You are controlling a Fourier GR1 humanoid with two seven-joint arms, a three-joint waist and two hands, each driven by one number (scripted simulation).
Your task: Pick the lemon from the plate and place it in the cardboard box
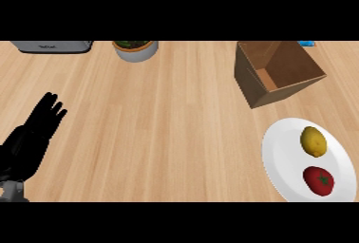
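The yellow oval lemon [313,141] sits on the white round plate [280,156] at four o'clock, beside a red tomato [318,181]. The black left hand [32,135] rests wide open at eight o'clock. A grab might bump the tomato. The brown cardboard box [277,71] waits at two o'clock.

Light wood-plank counter [154,133]; grey appliance [52,46], potted plant [135,49] along far edge.

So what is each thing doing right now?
lemon: lying on the plate, untouched
tomato: on the plate, apart from the lemon
plate: flat on the counter
cardboard box: open, nothing seen inside
left hand: open, resting at the left edge
right hand: not in view
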